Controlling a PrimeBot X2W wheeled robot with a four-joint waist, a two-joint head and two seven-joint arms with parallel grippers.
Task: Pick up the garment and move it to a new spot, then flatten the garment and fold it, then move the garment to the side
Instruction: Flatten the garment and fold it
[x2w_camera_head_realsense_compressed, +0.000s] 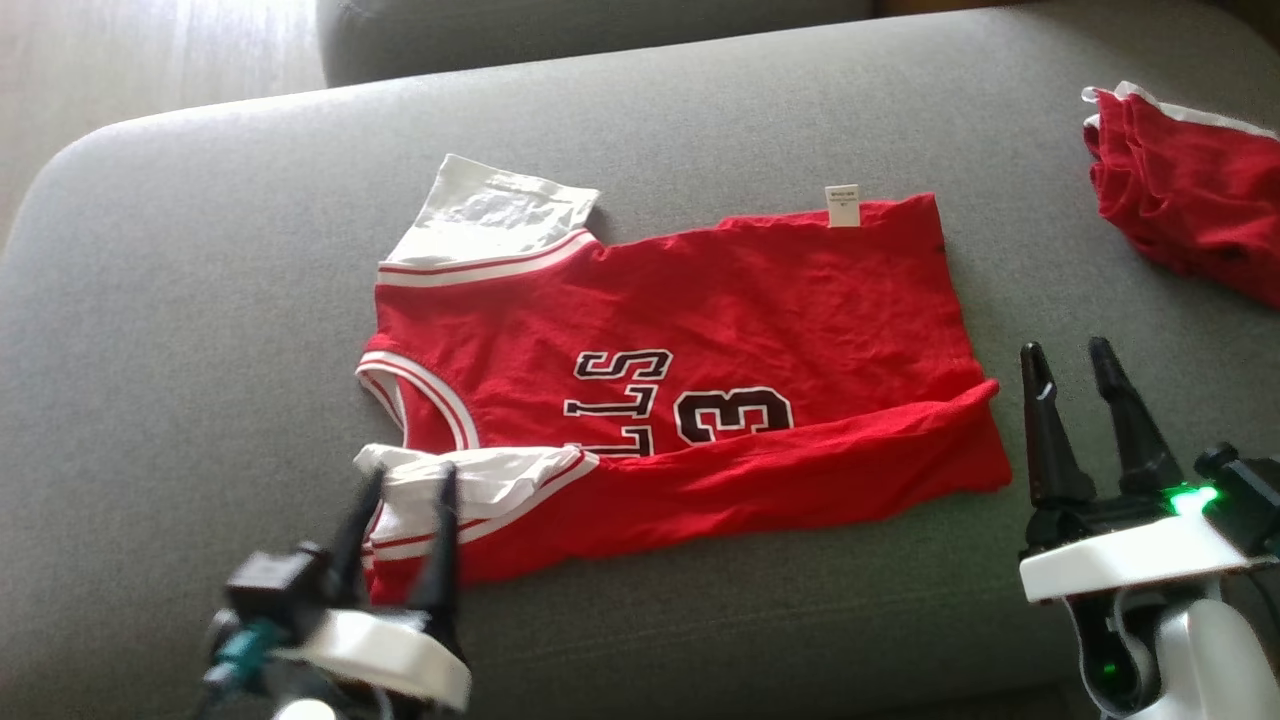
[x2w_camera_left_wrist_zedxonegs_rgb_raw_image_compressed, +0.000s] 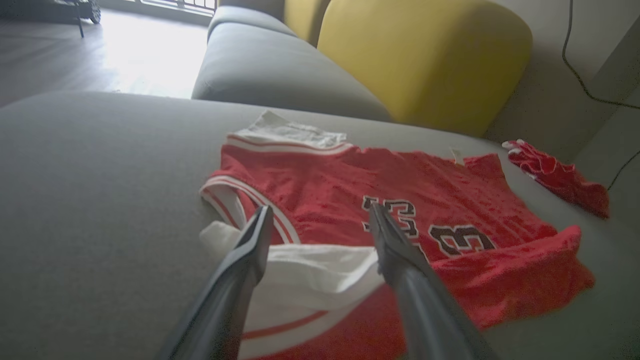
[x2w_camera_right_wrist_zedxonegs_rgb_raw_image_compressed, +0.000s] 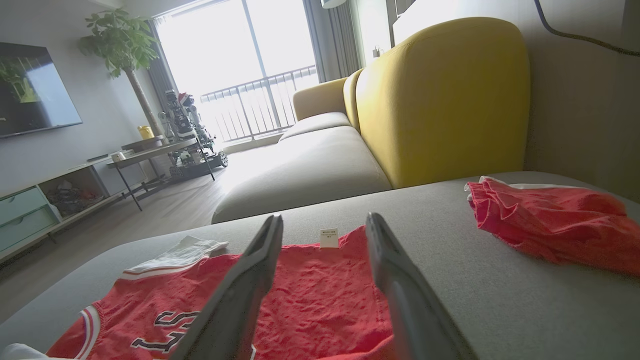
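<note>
The garment (x2w_camera_head_realsense_compressed: 760, 330) is a red jersey with white sleeves and black lettering, spread sideways on the grey cushion (x2w_camera_head_realsense_compressed: 200, 300). Its near long edge is folded up over the body, and a white label shows at the far hem. My left gripper (x2w_camera_head_realsense_compressed: 412, 473) is open, its fingertips over the near white sleeve (x2w_camera_head_realsense_compressed: 500, 485). In the left wrist view the left gripper (x2w_camera_left_wrist_zedxonegs_rgb_raw_image_compressed: 320, 209) straddles that sleeve and the garment (x2w_camera_left_wrist_zedxonegs_rgb_raw_image_compressed: 350, 195). My right gripper (x2w_camera_head_realsense_compressed: 1066, 348) stands open just right of the hem, nothing between its fingers. From the right wrist, the right gripper (x2w_camera_right_wrist_zedxonegs_rgb_raw_image_compressed: 325, 219) points across the garment (x2w_camera_right_wrist_zedxonegs_rgb_raw_image_compressed: 320, 295).
A second red garment (x2w_camera_head_realsense_compressed: 1190, 200) lies crumpled at the cushion's far right, also seen as a red heap (x2w_camera_right_wrist_zedxonegs_rgb_raw_image_compressed: 555, 225). A yellow sofa back (x2w_camera_left_wrist_zedxonegs_rgb_raw_image_compressed: 425, 60) rises behind the cushion, with another grey seat (x2w_camera_left_wrist_zedxonegs_rgb_raw_image_compressed: 280, 65) beyond. Bare cushion lies left of the jersey.
</note>
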